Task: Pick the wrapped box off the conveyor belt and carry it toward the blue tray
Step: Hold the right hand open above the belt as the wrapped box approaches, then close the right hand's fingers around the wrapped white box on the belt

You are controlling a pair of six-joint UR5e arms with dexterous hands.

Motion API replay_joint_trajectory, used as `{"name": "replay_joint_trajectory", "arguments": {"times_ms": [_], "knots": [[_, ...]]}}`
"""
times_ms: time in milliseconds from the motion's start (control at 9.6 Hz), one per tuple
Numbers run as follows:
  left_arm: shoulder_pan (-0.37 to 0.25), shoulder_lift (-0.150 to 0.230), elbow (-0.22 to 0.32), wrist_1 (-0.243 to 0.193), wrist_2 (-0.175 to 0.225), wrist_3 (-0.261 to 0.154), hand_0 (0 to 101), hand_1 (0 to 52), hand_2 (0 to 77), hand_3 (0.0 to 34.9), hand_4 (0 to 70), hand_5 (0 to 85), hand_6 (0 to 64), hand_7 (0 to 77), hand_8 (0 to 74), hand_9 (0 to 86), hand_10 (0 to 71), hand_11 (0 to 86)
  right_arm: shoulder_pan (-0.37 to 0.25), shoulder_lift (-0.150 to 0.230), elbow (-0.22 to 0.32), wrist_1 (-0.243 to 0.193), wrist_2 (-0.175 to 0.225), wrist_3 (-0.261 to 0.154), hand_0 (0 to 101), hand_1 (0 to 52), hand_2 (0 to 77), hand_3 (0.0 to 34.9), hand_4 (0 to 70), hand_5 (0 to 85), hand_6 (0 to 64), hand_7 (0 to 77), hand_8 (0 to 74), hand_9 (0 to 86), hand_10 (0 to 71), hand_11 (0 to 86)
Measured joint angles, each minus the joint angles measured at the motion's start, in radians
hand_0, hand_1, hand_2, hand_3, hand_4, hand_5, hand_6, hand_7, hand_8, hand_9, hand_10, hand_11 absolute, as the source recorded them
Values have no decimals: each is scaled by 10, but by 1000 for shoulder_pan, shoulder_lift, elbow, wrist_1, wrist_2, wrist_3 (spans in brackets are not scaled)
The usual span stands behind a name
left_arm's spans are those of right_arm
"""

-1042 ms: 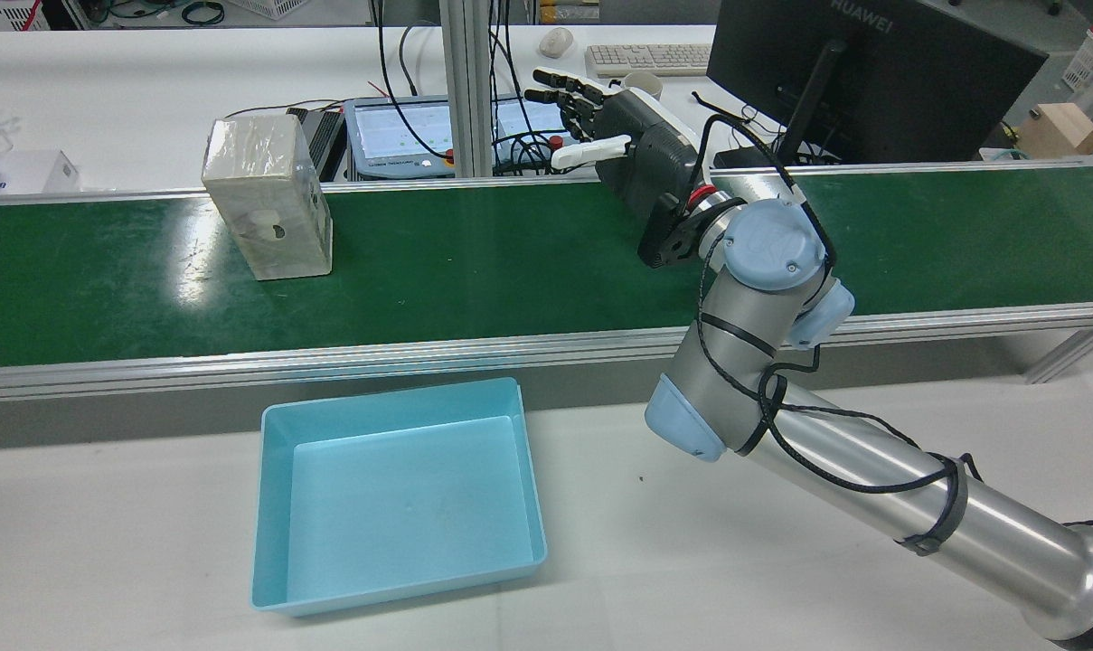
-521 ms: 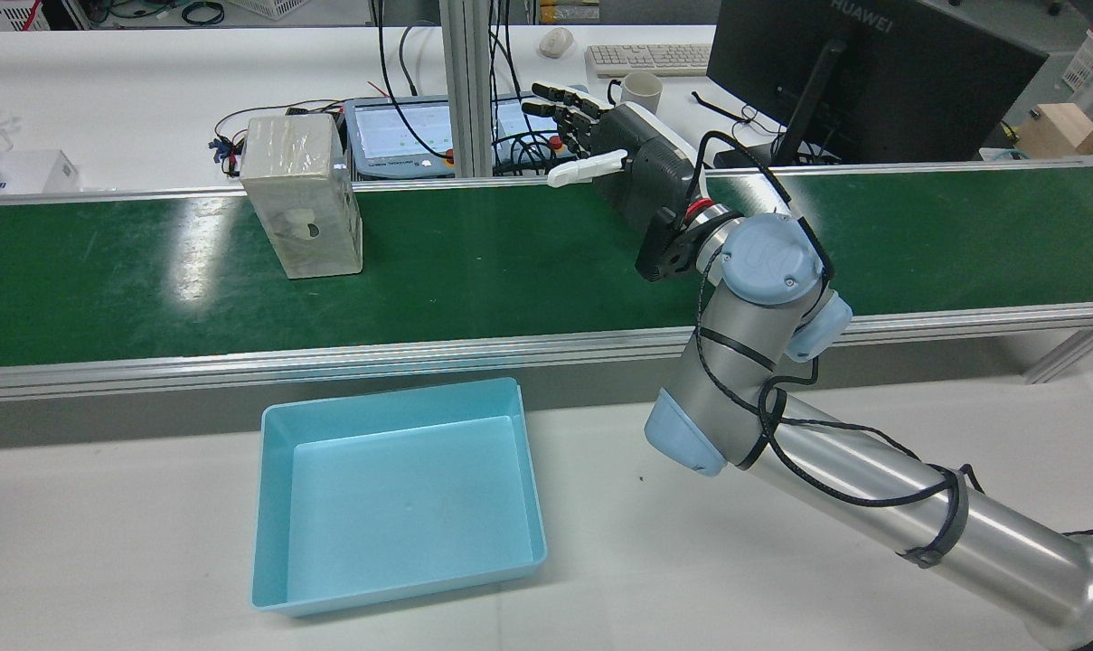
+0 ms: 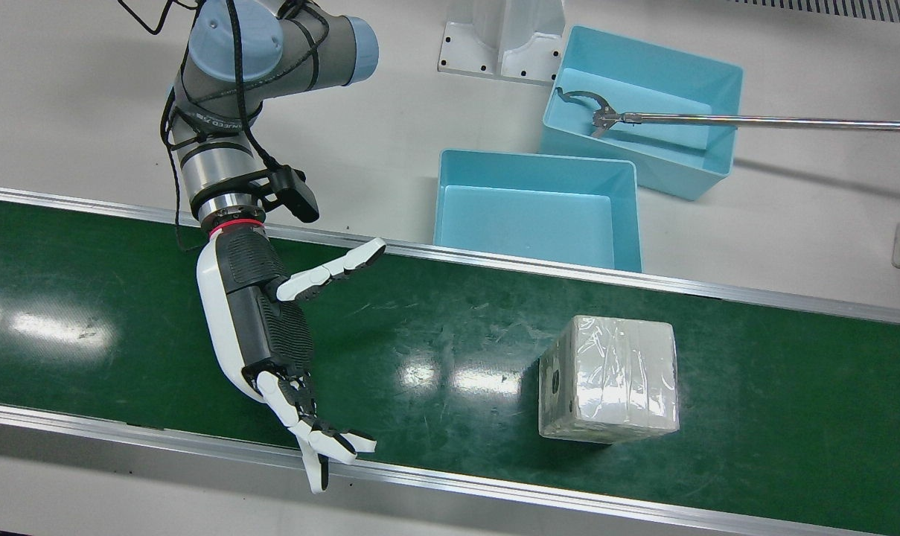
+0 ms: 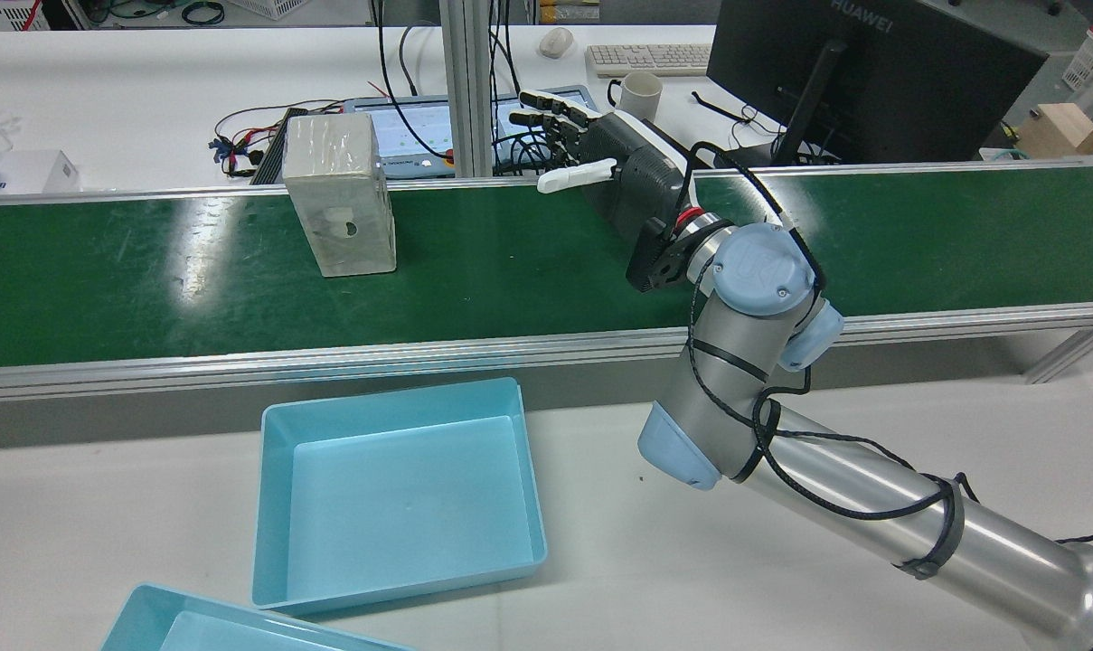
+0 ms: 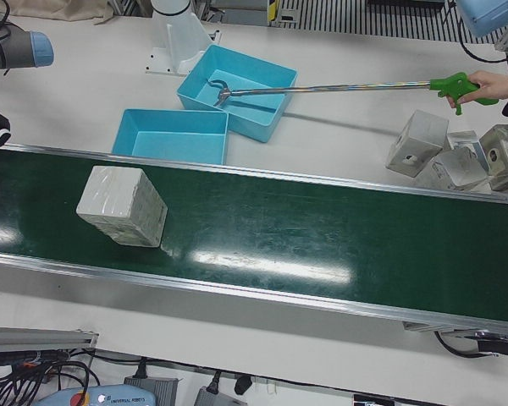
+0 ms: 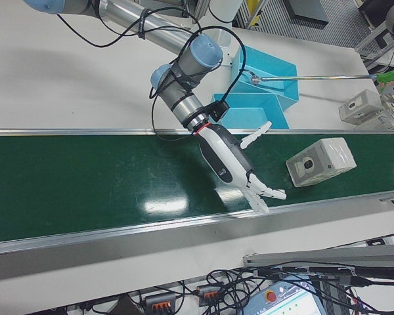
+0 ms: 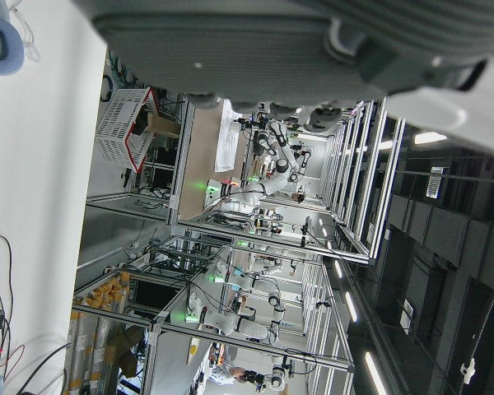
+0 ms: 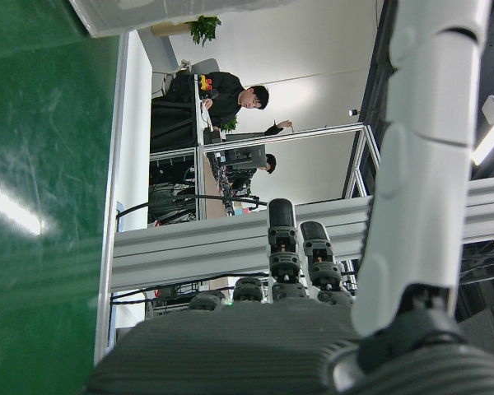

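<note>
The wrapped box (image 4: 340, 194) stands upright on the green conveyor belt (image 4: 528, 271), clear plastic over pale sides; it also shows in the front view (image 3: 610, 387) and the right-front view (image 6: 320, 161). My right hand (image 4: 600, 158) hovers over the belt, open with fingers spread, well apart from the box and holding nothing; the front view (image 3: 271, 335) shows the same. The blue tray (image 4: 388, 405) lies on the white table beside the belt, empty. My left hand (image 7: 313, 49) shows only as a grey underside in its own view.
A second blue tray (image 3: 643, 82) sits behind the first, hooked by a long grabber tool (image 3: 755, 120) held by a person's hand (image 5: 491, 85). Several more wrapped boxes (image 5: 453, 156) lie off the belt's far end. A monitor (image 4: 871, 72) stands beyond the belt.
The box has travelled along the belt toward my right hand. My right hand has shifted slightly toward the box. The corner of a second blue tray has come into the rear view.
</note>
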Motion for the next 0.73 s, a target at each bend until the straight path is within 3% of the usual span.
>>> {"name": "replay_joint_trajectory", "arguments": {"times_ms": [417,729], "knots": [[0,0,0,0,0,0,0,0,11,0,0,11,5,5,5,5,5,5,-18,4,-2,0,7,-15,474,109,27,0,104,153,82,229,16,33,5,11],[0,0,0,0,0,0,0,0,11,0,0,11,5,5,5,5,0,5,-29,5,-6,0,35,-34,475,125,38,0,104,153,76,235,22,33,5,11]]}}
